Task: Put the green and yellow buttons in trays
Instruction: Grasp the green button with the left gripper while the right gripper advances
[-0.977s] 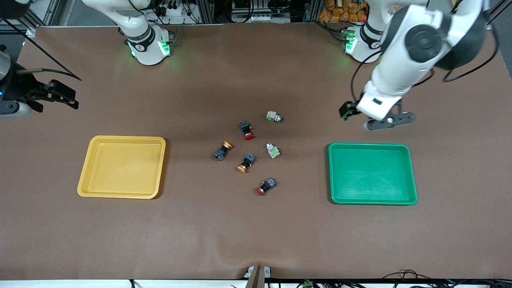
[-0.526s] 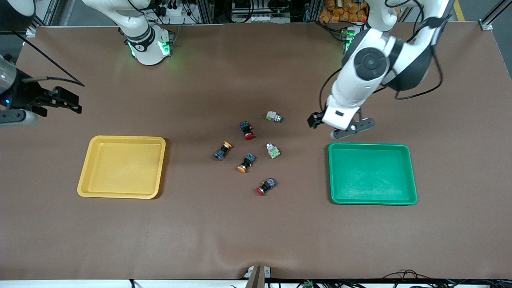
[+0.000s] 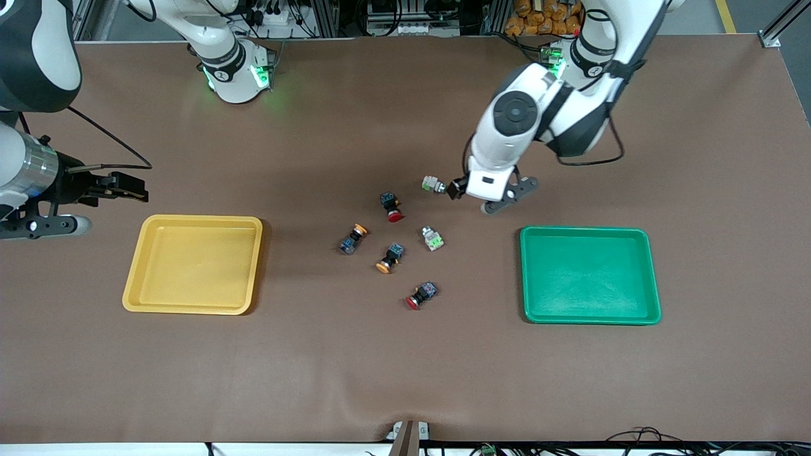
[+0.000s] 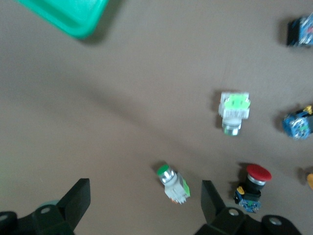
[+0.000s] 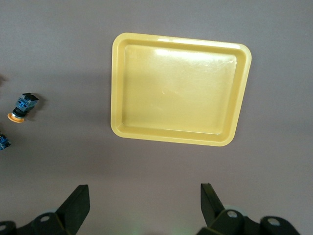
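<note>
Trays, yellow tray (image 3: 192, 264) and green tray (image 3: 590, 275), bare; left gripper (image 4: 142, 205) and right gripper (image 5: 142, 205) spread wide.

I'm seeing the left gripper (image 4: 144, 198) as two dark fingertips (image 4: 78, 198) poking up from the left wrist view's edge, spread wide; in the front view it's plainly showing. The whole left wrist picture is blurring, so I'm not making out detail on the green button (image 4: 173, 182) lying between those fingertips. The green tray (image 4: 68, 14) is showing just one corner there. A blue-and-black switch (image 4: 301, 32) is getting cut off at the edge.

On the right wrist view, the right gripper (image 5: 144, 205) is cropped the same way, and a blue switch (image 5: 3, 142) is barely peeking in.
</note>
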You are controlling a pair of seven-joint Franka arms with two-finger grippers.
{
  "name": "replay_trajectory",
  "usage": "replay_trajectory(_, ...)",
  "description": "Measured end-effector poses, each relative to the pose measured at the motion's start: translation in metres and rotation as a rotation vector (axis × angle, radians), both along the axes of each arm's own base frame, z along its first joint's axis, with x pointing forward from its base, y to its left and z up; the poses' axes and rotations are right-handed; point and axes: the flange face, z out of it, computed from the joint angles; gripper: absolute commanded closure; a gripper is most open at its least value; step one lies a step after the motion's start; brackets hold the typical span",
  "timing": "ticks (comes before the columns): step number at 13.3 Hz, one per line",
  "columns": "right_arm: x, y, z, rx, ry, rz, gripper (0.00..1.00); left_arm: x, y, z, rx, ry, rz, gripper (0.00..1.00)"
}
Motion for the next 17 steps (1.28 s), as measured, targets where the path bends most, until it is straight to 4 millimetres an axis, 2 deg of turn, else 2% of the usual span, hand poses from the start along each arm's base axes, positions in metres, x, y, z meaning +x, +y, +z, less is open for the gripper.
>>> replay_trajectory(2, -0.001, 0.003, 0.001, -0.007, 0.004, -0.05, 0.0, -0.023, -0.024, -0.022, 0.055, -0.001, 0.072, 0.0)
replay_trajectory(4, -0.003, 0.015, 0.0, -0.026, 0.025, -0.125, 0.0, -0.04, -0.042, -0.049, 0.11, -0.013, 0.125, 0.0)
replay_trajectory(9, -0.005, 0.044, -0.006, 0.014, 0.056, -0.167, 0.0, -0.065, -0.072, -0.099, 0.088, 0.007, 0.238, 0.0)
replay_trajectory(12, 0.001, 0.062, -0.026, 0.03, 0.091, -0.158, 0.0, -0.075, -0.079, -0.117, 0.094, 0.026, 0.258, 0.0)
replay_trajectory(14, 0.009, 0.077, -0.044, 0.015, 0.097, -0.218, 0.0, -0.082, -0.083, -0.126, 0.098, 0.031, 0.267, 0.0)
replay_trajectory(17, 0.015, 0.118, -0.069, -0.011, 0.104, -0.328, 0.0, -0.08, -0.084, -0.134, 0.088, 0.027, 0.305, 0.0)
